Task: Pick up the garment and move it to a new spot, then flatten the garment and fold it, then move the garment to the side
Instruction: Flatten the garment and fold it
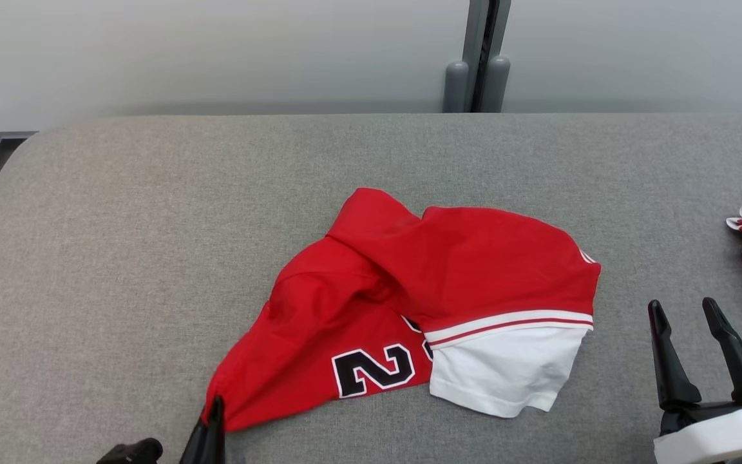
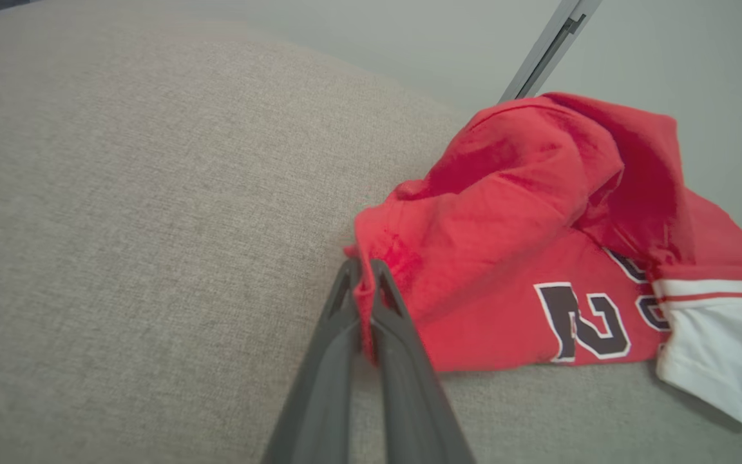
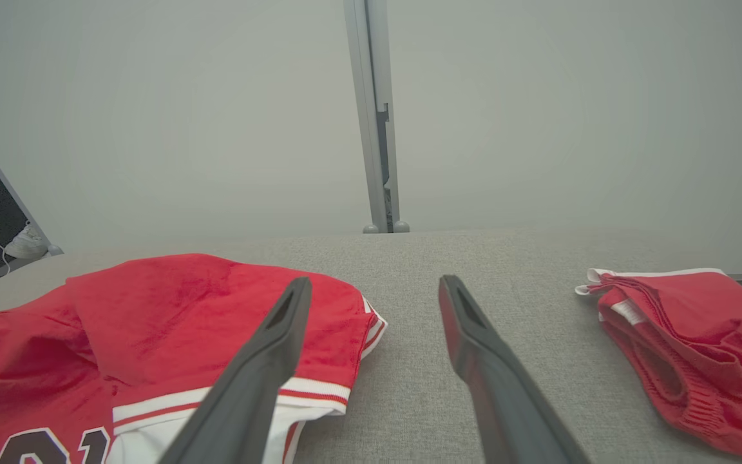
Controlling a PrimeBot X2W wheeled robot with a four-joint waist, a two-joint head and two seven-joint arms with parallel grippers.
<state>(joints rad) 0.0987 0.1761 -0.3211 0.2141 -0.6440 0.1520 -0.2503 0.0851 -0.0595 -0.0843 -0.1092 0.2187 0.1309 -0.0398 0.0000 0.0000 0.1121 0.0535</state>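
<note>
Grey woven surface, crumpled red jersey in clenched left gripper, right gripper agape.

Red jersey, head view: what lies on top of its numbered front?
Part of the red jersey is folded over its own numbered front. A black 2 shows whole; the next digit is mostly covered and unreadable.

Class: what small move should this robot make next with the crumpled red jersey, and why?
Probably open the left end effector and let go of the jersey. The left end effector is shut on the red jersey at its near corner, and the cloth lies crumpled, so a fresh grip should help lift and spread it.
</note>
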